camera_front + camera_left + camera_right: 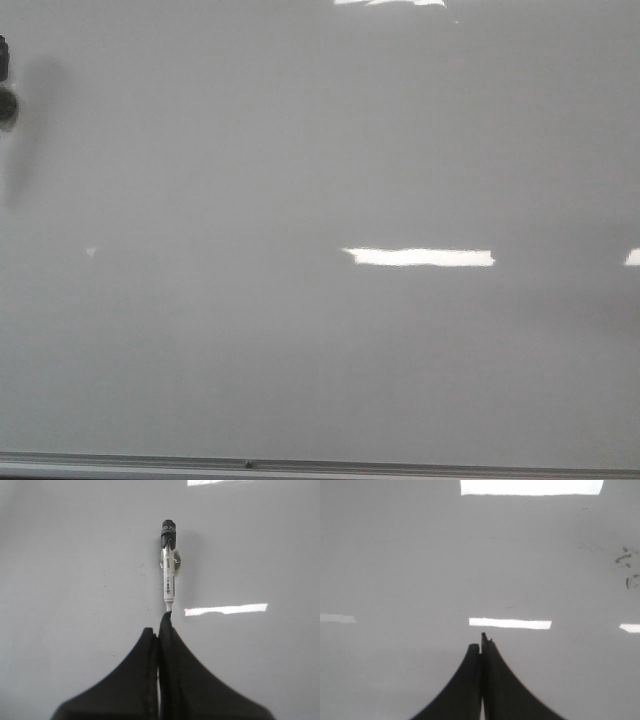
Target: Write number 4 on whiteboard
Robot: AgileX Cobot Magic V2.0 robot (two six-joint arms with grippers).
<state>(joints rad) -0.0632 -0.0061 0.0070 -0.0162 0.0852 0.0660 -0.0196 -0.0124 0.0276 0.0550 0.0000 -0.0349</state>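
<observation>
The whiteboard (pixel 320 180) fills the front view, with its silver frame edge (pixel 400 467) along the bottom. No number 4 shows on it in any view. In the left wrist view my left gripper (pixel 157 626) is shut with its jaws pressed together. A marker (pixel 169 575) with a white body and black cap lies on the board (pixel 75 580) just beyond the fingertips, its near end meeting the longer fingertip (pixel 165 622). My right gripper (pixel 480 642) is shut and empty over bare board (pixel 420 570). Neither gripper shows clearly in the front view.
Dark shapes (pixel 5 85) with a soft shadow sit at the front view's left edge; I cannot tell what they are. Faint black smudges (pixel 626 565) mark the board in the right wrist view. Bright rectangles (pixel 418 257) are light reflections.
</observation>
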